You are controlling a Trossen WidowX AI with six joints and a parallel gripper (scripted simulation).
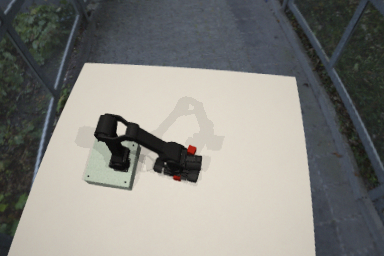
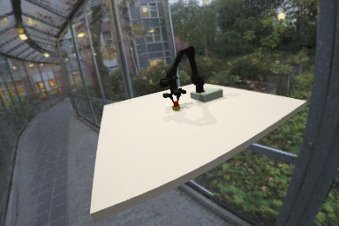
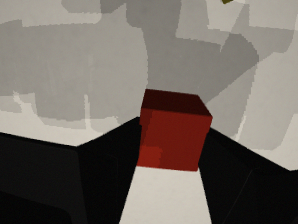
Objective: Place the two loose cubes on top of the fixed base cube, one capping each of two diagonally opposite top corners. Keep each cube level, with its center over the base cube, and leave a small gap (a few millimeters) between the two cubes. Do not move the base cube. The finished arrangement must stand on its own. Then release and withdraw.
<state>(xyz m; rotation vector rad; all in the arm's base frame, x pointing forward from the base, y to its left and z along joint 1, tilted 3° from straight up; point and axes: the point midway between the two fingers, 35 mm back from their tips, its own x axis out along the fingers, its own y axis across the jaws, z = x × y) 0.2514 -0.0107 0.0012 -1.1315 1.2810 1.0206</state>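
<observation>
The yellow base cube (image 2: 176, 109) (image 3: 227, 1) stands on the table; only a corner shows in the wrist view, and the arm hides it in the top view. One red cube (image 1: 192, 150) (image 2: 176, 103) sits on top of it; its exact offset is too small to tell. The other red cube (image 1: 177, 178) (image 3: 175, 140) is between my fingers, off to the side of the base cube. My gripper (image 3: 170, 128) is shut on this red cube, with a finger against each side. Whether the cube touches the table is unclear.
The arm's pale green mounting plate (image 1: 107, 170) (image 2: 214, 94) lies beside the work area. The arm reaches over the cream table (image 1: 240, 208) (image 2: 146, 148) and casts shadows around the cubes. The table's edges are well away from the cubes.
</observation>
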